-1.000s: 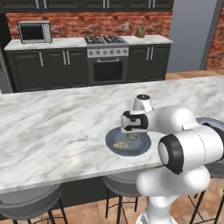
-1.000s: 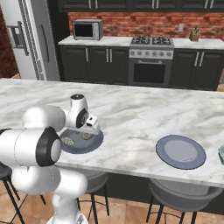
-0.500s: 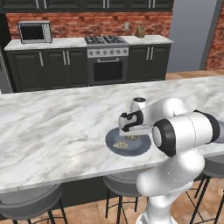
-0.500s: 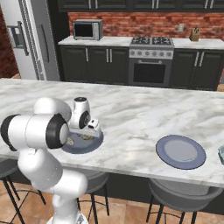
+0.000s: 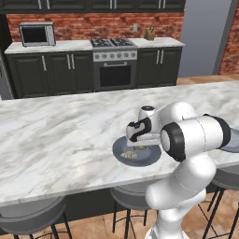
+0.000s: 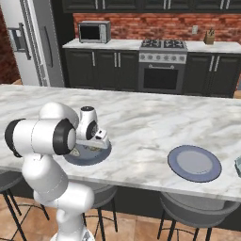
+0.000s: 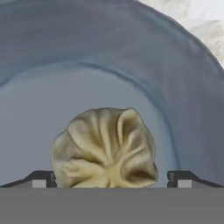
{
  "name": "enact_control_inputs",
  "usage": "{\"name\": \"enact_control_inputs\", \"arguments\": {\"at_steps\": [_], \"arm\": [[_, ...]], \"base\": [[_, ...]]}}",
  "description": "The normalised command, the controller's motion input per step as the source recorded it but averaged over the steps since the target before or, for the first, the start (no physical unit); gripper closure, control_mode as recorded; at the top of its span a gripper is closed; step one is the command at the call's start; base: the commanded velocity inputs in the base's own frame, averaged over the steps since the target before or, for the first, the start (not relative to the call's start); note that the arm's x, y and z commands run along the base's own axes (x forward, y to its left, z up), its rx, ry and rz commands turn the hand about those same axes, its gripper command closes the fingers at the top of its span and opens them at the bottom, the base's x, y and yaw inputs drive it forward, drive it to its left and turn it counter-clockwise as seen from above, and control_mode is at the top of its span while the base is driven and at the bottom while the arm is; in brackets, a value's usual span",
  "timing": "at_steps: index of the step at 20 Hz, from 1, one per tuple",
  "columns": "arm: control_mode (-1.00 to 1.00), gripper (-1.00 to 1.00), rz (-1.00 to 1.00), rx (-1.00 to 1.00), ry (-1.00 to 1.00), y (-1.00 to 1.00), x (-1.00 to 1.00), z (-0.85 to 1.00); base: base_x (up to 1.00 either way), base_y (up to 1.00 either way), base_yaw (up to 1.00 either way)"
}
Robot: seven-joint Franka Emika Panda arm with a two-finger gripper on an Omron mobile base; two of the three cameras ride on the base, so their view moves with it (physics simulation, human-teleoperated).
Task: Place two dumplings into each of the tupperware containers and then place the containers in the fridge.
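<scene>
A pale pleated dumpling [image 7: 105,148] lies on the round dark blue-grey plate [image 7: 131,57], right in front of the hand camera. My gripper [image 7: 109,181] is open and straddles it, one fingertip [image 7: 40,179] at its left side and the other a little off its right side. From the base, the gripper [image 5: 139,141] hangs low over that plate [image 5: 148,159], where two dumplings [image 5: 127,155] show beside the hand. On the other side the gripper [image 6: 100,141] covers part of the plate [image 6: 84,159]. A tupperware container [image 6: 238,165] peeks in at the counter's right end. The fridge [image 6: 28,42] stands back left.
A second round plate [image 6: 194,163] lies bare further right on the marble island [image 5: 56,135]. Bar stools [image 6: 193,214] stand under the counter's near edge. Behind are dark cabinets, a stove [image 5: 113,65] and a microwave [image 5: 35,33].
The hand has come down onto the plate, and the elbow has swung higher and forward. The plates and dumplings have stayed where they were.
</scene>
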Motion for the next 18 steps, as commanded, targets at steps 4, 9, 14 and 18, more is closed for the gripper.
{"name": "enact_control_inputs", "arguments": {"at_steps": [4,9,14,18], "arm": [[-1.0,-1.0,0.0,0.0,0.0,0.0,0.07,-0.09],[-1.0,-1.0,0.0,0.0,0.0,0.0,0.19,-0.3],[-1.0,1.0,0.0,0.0,0.01,0.0,0.02,-0.1],[-1.0,1.0,0.0,0.0,0.0,0.0,0.0,0.06]], "base": [[0.0,0.0,0.0],[0.0,0.0,0.0],[0.0,0.0,0.0],[0.0,0.0,0.0]]}}
